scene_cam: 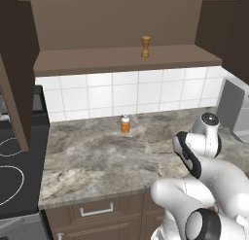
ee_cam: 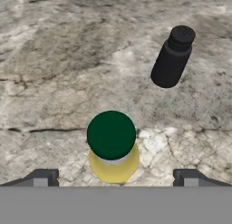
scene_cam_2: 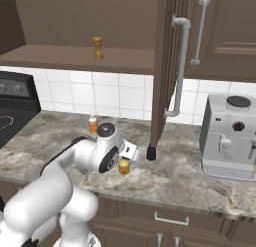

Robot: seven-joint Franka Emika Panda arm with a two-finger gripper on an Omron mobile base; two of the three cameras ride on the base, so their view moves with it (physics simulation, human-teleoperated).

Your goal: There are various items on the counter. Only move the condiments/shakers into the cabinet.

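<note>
The slim yellow squeeze bottle (ee_cam: 113, 162) with its dark green cap stands upright on the marbled counter (scene_cam: 92, 156). My gripper (ee_cam: 115, 177) hangs right above it, open, with a fingertip wide on each side and touching nothing. In the right base view the yellow bottle (scene_cam_2: 123, 166) sits just under my hand. The small black shaker (ee_cam: 172, 57) stands a little beyond it, by the foot of the open cabinet door (scene_cam_2: 151, 152). The brown wooden shaker (scene_cam: 145, 46) stands upright on the cabinet shelf (scene_cam: 97, 61).
An orange bottle (scene_cam: 125, 124) stands near the tiled back wall. A grey coffee machine (scene_cam_2: 232, 136) occupies the counter's right end. The black stove (scene_cam: 14, 171) borders the counter on the left. The tall cabinet door (scene_cam_2: 167, 66) hangs open above the black shaker.
</note>
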